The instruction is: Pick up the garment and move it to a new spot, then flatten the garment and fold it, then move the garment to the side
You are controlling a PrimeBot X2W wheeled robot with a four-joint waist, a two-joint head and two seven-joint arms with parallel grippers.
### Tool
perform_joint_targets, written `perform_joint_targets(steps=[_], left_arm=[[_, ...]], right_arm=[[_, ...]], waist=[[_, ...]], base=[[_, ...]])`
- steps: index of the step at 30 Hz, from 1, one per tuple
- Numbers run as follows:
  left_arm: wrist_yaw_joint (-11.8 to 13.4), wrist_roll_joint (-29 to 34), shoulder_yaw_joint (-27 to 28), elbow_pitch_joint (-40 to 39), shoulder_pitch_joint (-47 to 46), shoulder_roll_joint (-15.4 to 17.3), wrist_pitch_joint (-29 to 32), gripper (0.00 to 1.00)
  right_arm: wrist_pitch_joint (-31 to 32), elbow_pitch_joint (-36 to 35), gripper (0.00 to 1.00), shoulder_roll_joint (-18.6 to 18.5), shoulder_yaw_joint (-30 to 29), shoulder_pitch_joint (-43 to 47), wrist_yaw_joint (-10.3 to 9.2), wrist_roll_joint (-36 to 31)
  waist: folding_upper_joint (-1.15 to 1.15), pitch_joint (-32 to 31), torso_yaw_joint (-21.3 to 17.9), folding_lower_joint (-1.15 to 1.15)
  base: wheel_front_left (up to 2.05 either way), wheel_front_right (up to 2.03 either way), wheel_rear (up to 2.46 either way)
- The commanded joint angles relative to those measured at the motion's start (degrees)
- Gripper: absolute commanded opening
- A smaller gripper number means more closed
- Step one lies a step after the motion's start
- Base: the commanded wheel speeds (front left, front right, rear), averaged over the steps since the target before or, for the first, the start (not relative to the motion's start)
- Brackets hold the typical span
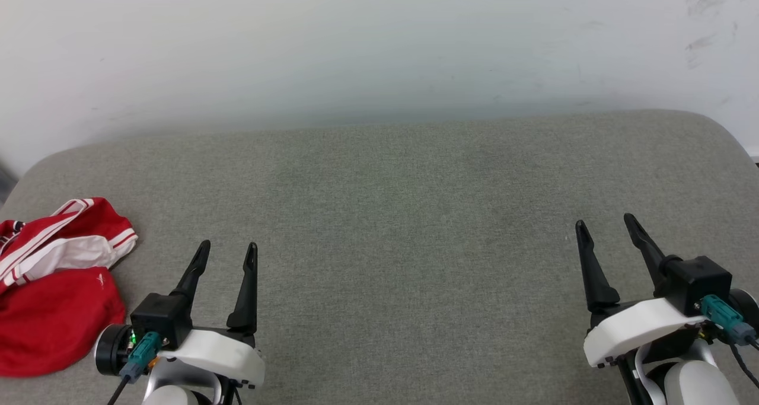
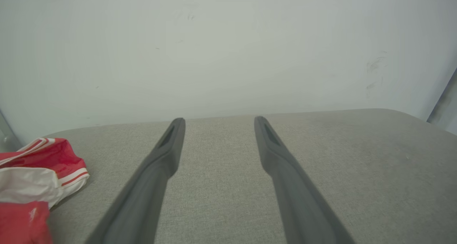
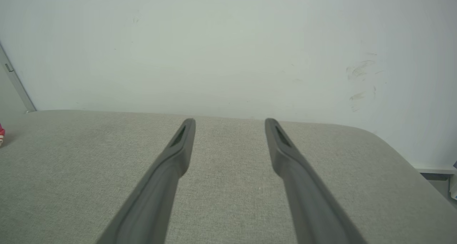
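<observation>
Your left gripper [image 1: 229,245] sits closest to you at the near edge of the grey padded surface [image 1: 379,215]. Its two dark fingers are spread wide with nothing between them. The right gripper [image 1: 604,221] is near the right edge, just as wide open and just as empty. Both point straight at the far edge and the white wall [image 1: 379,49] beyond it.

By my reading, you are at the very start of the task: the pick-up has not begun. The garment [image 1: 59,310] lies in a crumpled red heap against the left edge, with a white sleeve end and striped trim folded over its top. Part of it runs out of the head view, so you cannot tell how far it reaches.

The heap is just to the left of your left gripper, near it but not touching, and none of the cloth is between the fingers. In the left wrist view the left gripper [image 2: 219,119] aims past the garment [image 2: 53,158], which sits low at that view's left. The right gripper [image 3: 230,120] is well apart from it.

The next move is probably for the left arm. Swing it toward the left edge, come down over the heap and close on a thick fold. The loose sleeve is likely to slip free, so aim for the bulk of the cloth.
</observation>
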Motion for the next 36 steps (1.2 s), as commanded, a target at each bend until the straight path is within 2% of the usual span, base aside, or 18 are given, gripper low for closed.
perform_joint_targets(steps=[1, 8, 14, 36], left_arm=[[0.01, -0.33, 0.16, 0.16, -0.76, -0.06, -0.44, 1.0], [0.01, -0.77, 0.28, 0.52, -0.78, -0.04, -0.43, 1.0], [0.01, -0.15, 1.28, 0.36, -1.2, -0.29, -0.32, 1.0], [0.03, 1.07, 6.06, -0.81, -0.37, -0.18, -0.31, 1.0]], right_arm=[[-0.25, -0.04, 1.0, 0.19, -0.04, 0.11, -0.01, -0.15], [-0.33, -0.22, 1.0, 0.19, -0.23, -0.18, -0.01, -0.06], [-0.46, -1.45, 1.0, 0.19, 0.64, -0.51, 0.0, -0.5], [0.75, -4.38, 1.0, 0.15, 6.21, -1.32, -0.01, -1.1]], waist=[[0.0, 0.0, 0.14, 0.0], [0.0, -0.05, 1.8, 0.0], [0.0, -0.01, 4.95, 0.0], [0.0, 0.85, 23.21, 0.0]], base=[[0.0, 0.0, 0.0], [0.0, 0.0, 0.0], [0.0, 0.0, 0.0], [0.0, 0.0, 0.0]])
